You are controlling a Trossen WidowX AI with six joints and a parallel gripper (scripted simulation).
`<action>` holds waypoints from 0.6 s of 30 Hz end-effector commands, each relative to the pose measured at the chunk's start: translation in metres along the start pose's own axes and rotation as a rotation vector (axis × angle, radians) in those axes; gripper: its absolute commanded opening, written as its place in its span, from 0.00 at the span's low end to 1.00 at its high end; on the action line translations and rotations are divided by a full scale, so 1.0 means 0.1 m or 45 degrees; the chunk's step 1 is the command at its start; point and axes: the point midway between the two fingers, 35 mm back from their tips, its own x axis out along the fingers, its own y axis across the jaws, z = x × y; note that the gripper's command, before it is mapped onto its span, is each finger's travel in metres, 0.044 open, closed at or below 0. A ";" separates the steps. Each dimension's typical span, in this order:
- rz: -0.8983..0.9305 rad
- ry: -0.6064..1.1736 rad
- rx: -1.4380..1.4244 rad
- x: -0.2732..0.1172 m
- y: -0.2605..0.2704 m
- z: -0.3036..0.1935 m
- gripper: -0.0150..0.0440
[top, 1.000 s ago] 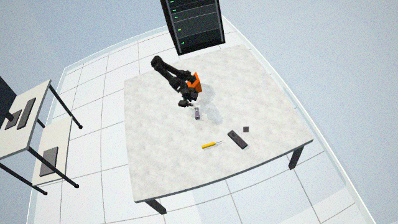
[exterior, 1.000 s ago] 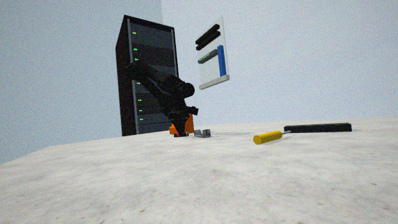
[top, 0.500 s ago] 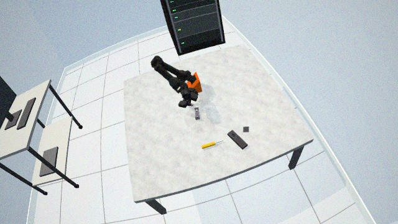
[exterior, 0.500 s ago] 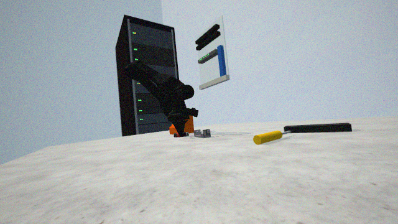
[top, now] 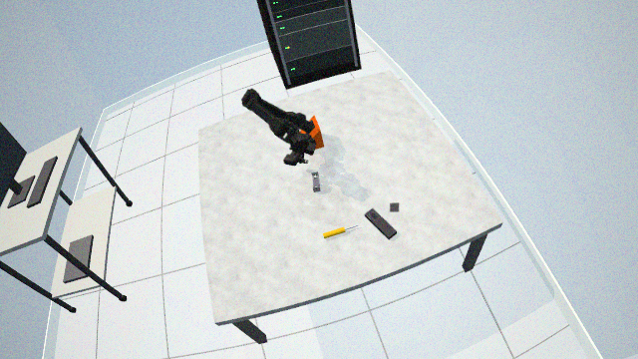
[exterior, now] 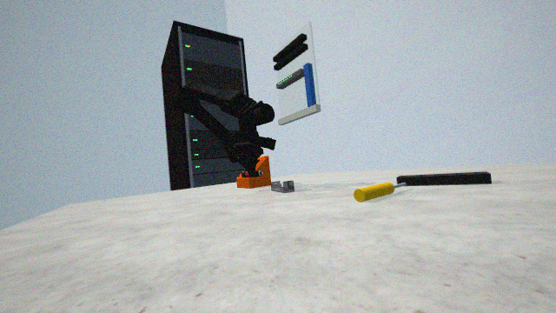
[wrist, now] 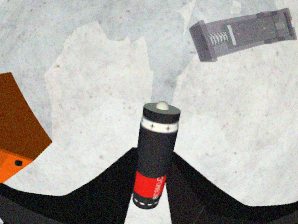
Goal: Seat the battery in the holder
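Gripper (top: 302, 160) (exterior: 253, 173) (wrist: 152, 155): closed on the battery (exterior: 248, 176) (wrist: 157, 150), one finger against each long side. We read the battery as raised off the counter (top: 259, 239) (exterior: 261, 252) (wrist: 100, 85), over its half toward the far-left corner in the top view.

Battery axis: in the wrist view it runs up the picture with a slight lean right, terminal end leading away from the gripper, flat end back between the fingers.

Outward from it, holder (top: 316, 186) (exterior: 282, 188) (wrist: 256, 35): apart from the battery, up and to the right in the wrist view; from above, it lies on the near-edge side of the gripper. Its long axis lies mostly across the battery's. The spring (wrist: 218, 38) is at the end nearer the battery, the lip end farther off.

Judgement: grasp made, seating not begun. We would carry toward the holder and turn the battery clockwise in the wrist view, less than a quarter turn, so the flat end meets the spring and the terminal faces the lip.

Risk: an incomplete turn may land the terminal on a side wall. Lower level, without force, then release.

Farther out, toward the near edge: screwdriver (top: 334, 232) (exterior: 374, 191), well apart.
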 end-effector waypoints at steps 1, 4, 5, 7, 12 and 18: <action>0.005 -0.003 0.040 -0.05 -0.02 0.02 0.35; 0.005 -0.004 0.202 -0.10 -0.13 0.12 0.35; 0.005 -0.004 0.260 -0.12 -0.17 0.15 0.35; 0.004 -0.005 0.375 -0.15 -0.24 0.23 0.35; 0.004 -0.006 0.666 -0.21 -0.41 0.43 0.35; 0.002 -0.007 1.016 -0.27 -0.59 0.69 0.35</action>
